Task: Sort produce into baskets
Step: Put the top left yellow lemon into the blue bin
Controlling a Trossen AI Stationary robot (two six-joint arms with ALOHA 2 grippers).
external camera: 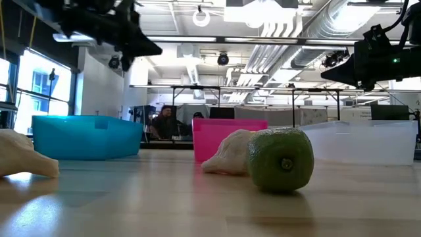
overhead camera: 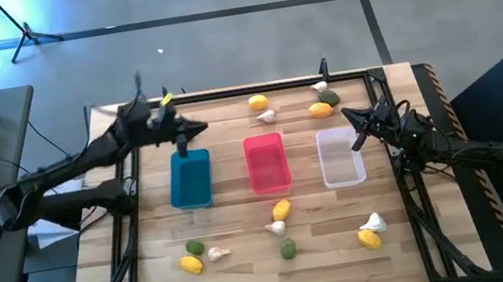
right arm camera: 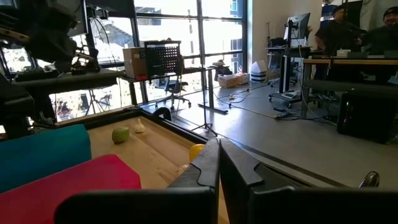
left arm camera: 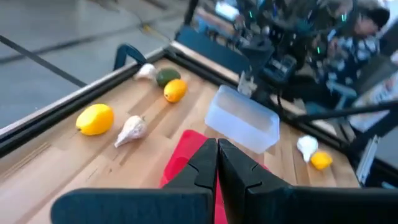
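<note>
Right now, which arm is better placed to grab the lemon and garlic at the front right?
Right, probably. The right hand hovers by the white basket, on the same side as that lemon and garlic. The left hand hangs over the blue basket, across the table.

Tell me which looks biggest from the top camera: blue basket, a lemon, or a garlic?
1. Blue basket, by far.
2. Lemon and garlic beside it look alike in size, too close to rank.

Blue basket, pink-red basket, translucent white basket; yellow, white, green produce.
</note>
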